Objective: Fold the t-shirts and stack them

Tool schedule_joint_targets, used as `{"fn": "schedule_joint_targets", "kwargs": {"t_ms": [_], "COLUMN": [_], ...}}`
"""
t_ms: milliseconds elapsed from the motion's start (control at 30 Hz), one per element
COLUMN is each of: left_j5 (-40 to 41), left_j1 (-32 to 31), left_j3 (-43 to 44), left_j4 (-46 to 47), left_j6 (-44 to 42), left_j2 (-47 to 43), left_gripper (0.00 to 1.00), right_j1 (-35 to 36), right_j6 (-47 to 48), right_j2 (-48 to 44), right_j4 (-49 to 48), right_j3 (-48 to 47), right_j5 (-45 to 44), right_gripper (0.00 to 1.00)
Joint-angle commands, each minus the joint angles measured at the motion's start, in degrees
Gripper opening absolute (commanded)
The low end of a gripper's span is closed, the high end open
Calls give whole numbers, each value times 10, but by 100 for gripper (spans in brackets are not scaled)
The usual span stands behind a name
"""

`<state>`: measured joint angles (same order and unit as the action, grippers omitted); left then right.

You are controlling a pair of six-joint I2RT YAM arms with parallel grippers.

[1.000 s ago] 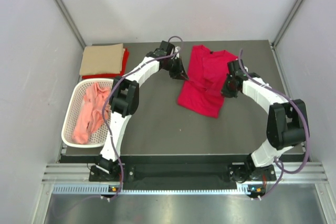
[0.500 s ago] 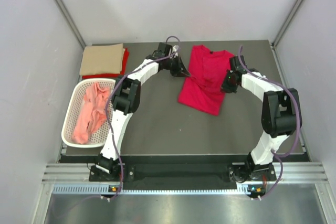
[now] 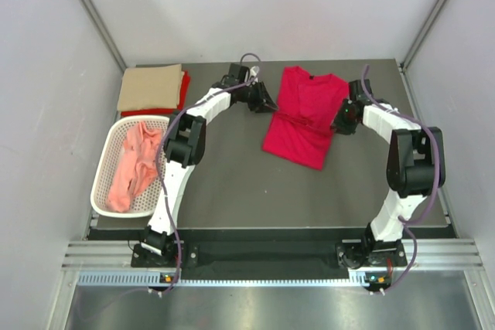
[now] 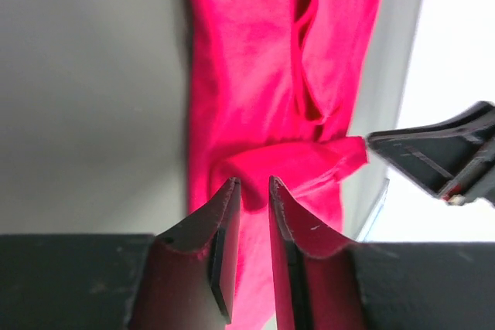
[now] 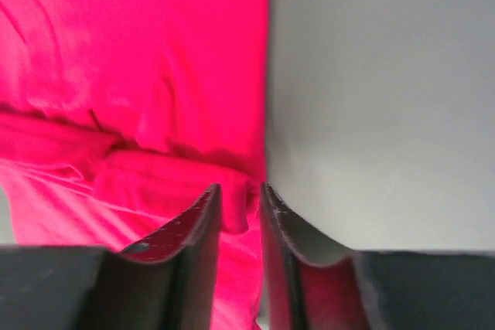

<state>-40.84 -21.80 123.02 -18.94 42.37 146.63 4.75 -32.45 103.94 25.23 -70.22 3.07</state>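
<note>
The crimson t-shirt [image 3: 300, 125] lies spread on the dark table [image 3: 232, 179], stretched between the two sets of fingers, its collar toward the far edge. A band of cloth bunches across its middle from one gripper to the other.

The left gripper [image 3: 267, 106] sits at the shirt's left edge. From its wrist camera the left gripper [image 4: 254, 183] has its fingers a little apart, with a slim gap between them. A rolled fold of the t-shirt [image 4: 247, 75] lies right at the tips. Whether the pads touch the fold I cannot tell.

The right gripper [image 3: 339, 124] sits at the opposite edge. In its own view the right gripper [image 5: 238, 187] also shows a narrow gap, and a lip of the t-shirt [image 5: 139, 59] hangs at the mouth of that gap (pinched or merely lying there, I cannot say). Bare table runs off to one side of those fingers.

Well away from the left fingers, beyond that arm, a folded tan t-shirt [image 3: 149, 86] rests on a red one [image 3: 184, 84] in the far corner. Nearer the arm bases, a salmon pink t-shirt [image 3: 131, 164] is crumpled inside a white mesh basket [image 3: 103, 161].
</note>
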Motion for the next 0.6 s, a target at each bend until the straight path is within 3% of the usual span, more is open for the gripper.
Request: {"fn": "schedule_joint_targets", "kwargs": {"t_ms": [0,167,333,567], "left_j5": [30,113,128,94], "left_j1": [11,4,-12,-33], "left_j3": [20,-75,-191,-188], "left_j4": [-15,-47,-24,-17], "left_j6": [-52,-100,-133,-128], "left_j2": [-70,-169,-236,-202], "left_gripper": [27,25,24,20], "right_j1": [-13,0,21,40], "right_j6": [15,40,73,87], "right_j2": [-42,-76,-111,-101], "right_j4": [-21,21,14,-47], "right_j3": [-34,-19,41,69], "right_j5": [6,19,39,88], "right_gripper": [30,30,19,12]}}
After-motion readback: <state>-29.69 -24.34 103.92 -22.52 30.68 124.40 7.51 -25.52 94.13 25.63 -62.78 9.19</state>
